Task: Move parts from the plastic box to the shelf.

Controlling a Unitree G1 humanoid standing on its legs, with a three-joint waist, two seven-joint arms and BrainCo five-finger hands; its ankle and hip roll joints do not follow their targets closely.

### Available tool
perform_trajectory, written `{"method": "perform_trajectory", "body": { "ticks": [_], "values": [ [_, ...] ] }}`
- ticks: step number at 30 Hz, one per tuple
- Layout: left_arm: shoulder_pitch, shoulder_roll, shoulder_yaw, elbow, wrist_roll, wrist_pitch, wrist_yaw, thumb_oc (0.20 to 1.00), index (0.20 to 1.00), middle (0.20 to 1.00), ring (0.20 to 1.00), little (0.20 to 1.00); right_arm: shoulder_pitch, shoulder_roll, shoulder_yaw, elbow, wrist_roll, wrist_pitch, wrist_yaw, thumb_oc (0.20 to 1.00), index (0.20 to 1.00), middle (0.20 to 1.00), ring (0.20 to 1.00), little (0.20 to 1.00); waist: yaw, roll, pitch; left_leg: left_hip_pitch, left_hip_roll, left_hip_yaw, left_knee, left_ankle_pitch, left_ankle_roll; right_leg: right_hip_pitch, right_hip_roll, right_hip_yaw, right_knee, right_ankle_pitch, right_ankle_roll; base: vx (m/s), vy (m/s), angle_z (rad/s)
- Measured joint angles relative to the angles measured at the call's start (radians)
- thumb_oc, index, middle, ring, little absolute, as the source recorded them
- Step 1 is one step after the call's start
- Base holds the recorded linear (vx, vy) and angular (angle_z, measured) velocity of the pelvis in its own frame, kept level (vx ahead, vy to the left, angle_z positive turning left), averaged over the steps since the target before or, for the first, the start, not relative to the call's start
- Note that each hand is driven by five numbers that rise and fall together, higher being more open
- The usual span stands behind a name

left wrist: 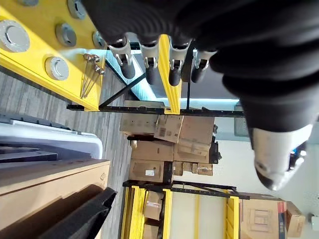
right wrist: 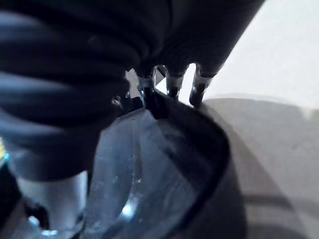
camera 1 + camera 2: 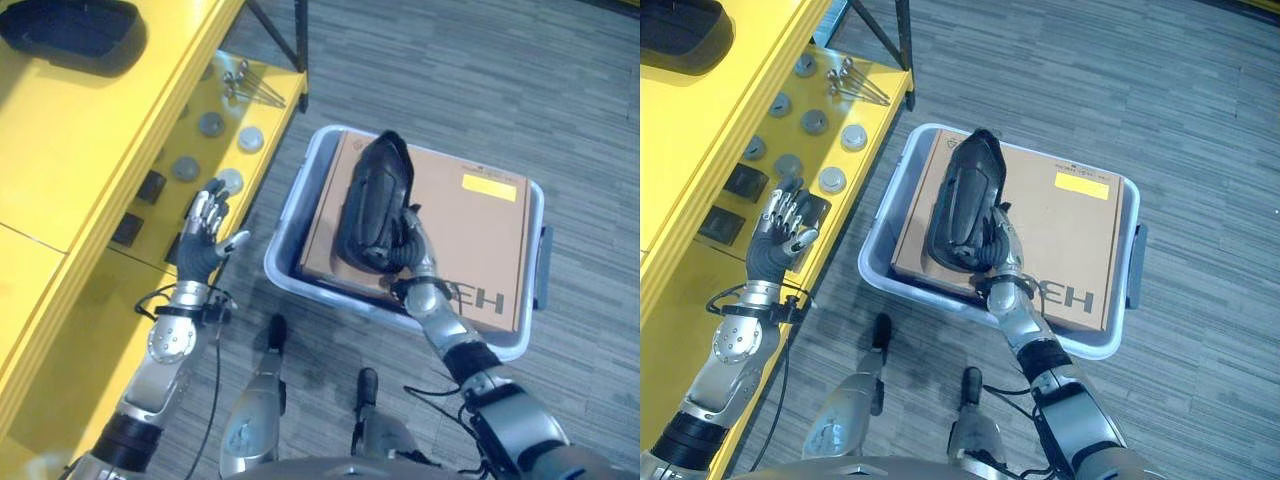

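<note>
1. Left eye view: the right robot hand [image 3: 412, 243] is open against the long black moulded plastic part [image 3: 372, 203] lying on cardboard in the grey plastic box [image 3: 287, 270]; grip it, then lift it straight up.
2. Right eye view: the left robot hand [image 3: 782, 235] is open beside the yellow metal shelf [image 3: 700, 130].
3. Right wrist view: fingers [image 2: 172, 85] are spread open at the part's rim; close them firmly.

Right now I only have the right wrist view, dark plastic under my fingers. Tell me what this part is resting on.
Observer: The black part lies on a cardboard box that sits inside the plastic box.
Operator: Check my grip.
Observer: The right hand has its fingers spread open at the part's near end, the end closest to the robot.
Operator: Report the left hand.
Observer: The left hand is open and holds nothing, raised beside the edge of the yellow shelf, where a similar black part lies on the top level.
</note>
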Motion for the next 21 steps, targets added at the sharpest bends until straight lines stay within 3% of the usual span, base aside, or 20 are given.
{"method": "perform_trajectory", "body": {
  "ticks": [1,3,14,17,18,21],
  "values": [
    [0.000,0.000,0.000,0.000,0.000,0.000,0.000,1.000,1.000,1.000,1.000,1.000,-0.009,0.000,0.003,0.011,0.000,0.003,-0.003,1.000,1.000,1.000,1.000,1.000,0.000,0.000,0.000,0.000,0.000,0.000,0.000,0.000,0.000,0.000,0.000,0.000,0.000,0.000,0.000,0.04,0.008,0.00],
    [-0.001,0.000,0.000,0.000,0.000,0.000,0.000,1.000,1.000,1.000,1.000,1.000,-0.028,0.007,0.005,0.043,-0.001,0.006,-0.010,0.225,0.225,0.225,0.225,0.225,0.000,0.000,0.000,0.000,0.000,0.000,0.000,0.000,0.000,0.000,0.000,0.000,0.000,0.000,0.000,0.02,0.003,0.00],
    [-0.007,0.000,0.001,0.000,0.000,0.000,0.000,1.000,1.000,1.000,1.000,1.000,-0.046,-0.003,-0.007,0.057,0.000,0.026,-0.045,0.200,0.200,0.200,0.200,0.200,-0.003,0.001,0.000,0.001,0.000,-0.002,0.000,0.000,0.000,0.003,0.001,-0.001,0.000,0.000,0.000,0.01,-0.001,0.00],
    [-0.007,0.000,0.003,0.000,0.000,0.000,0.000,1.000,1.000,1.000,1.000,1.000,-0.035,-0.025,-0.009,0.052,-0.002,0.034,-0.035,0.200,0.200,0.200,0.200,0.200,-0.006,-0.001,-0.001,0.006,0.000,-0.005,0.000,0.000,0.000,0.009,0.001,-0.002,0.000,0.000,0.000,0.03,-0.026,0.05],
    [-0.008,-0.001,0.009,-0.002,0.001,0.001,-0.003,1.000,1.000,1.000,1.000,1.000,0.048,-0.072,-0.031,-0.074,-0.019,0.041,-0.003,0.200,0.200,0.200,0.200,0.200,-0.003,0.000,-0.002,0.012,-0.001,-0.011,0.000,0.000,0.000,0.020,0.000,-0.008,0.000,-0.001,0.001,0.02,-0.019,0.08],
    [-0.006,0.004,0.030,0.001,0.002,0.002,-0.001,1.000,1.000,1.000,1.000,1.000,0.100,-0.113,-0.039,-0.117,-0.022,0.040,0.006,0.200,0.200,0.200,0.200,0.200,-0.011,-0.002,-0.003,0.031,-0.001,-0.013,0.000,-0.001,0.002,0.039,0.000,-0.009,0.000,-0.003,0.002,0.02,-0.021,0.03]
  ]
}}
